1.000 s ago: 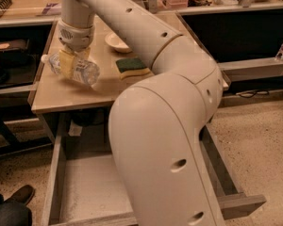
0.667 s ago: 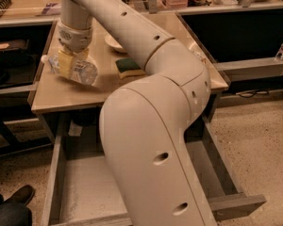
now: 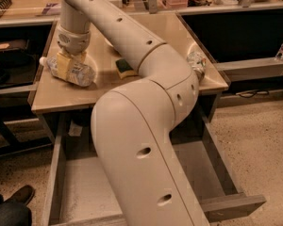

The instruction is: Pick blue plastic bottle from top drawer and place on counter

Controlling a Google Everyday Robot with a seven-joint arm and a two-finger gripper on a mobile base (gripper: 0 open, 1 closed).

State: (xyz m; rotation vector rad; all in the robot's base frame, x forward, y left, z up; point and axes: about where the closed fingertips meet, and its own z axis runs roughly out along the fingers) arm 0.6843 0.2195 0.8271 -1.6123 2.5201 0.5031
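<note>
Camera view, clear white-capped blue plastic bottle [image 3: 80, 74] on counter [image 3: 108, 89], between gripper fingers [image 3: 63, 64]

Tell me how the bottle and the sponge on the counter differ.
The blue plastic bottle is clear and long, lying on its side; the sponge is yellow-green, short and flat. The gripper, low over the counter, clasps the bottle; the sponge lies free. Both rest on the counter.

You'll see the blue plastic bottle [image 3: 80, 74] lying on its side near the table's [image 3: 61, 100] left edge, white cap leftward, with the hand [image 3: 66, 65] clasping its middle. The top drawer [image 3: 54, 173] stands open below.
</note>
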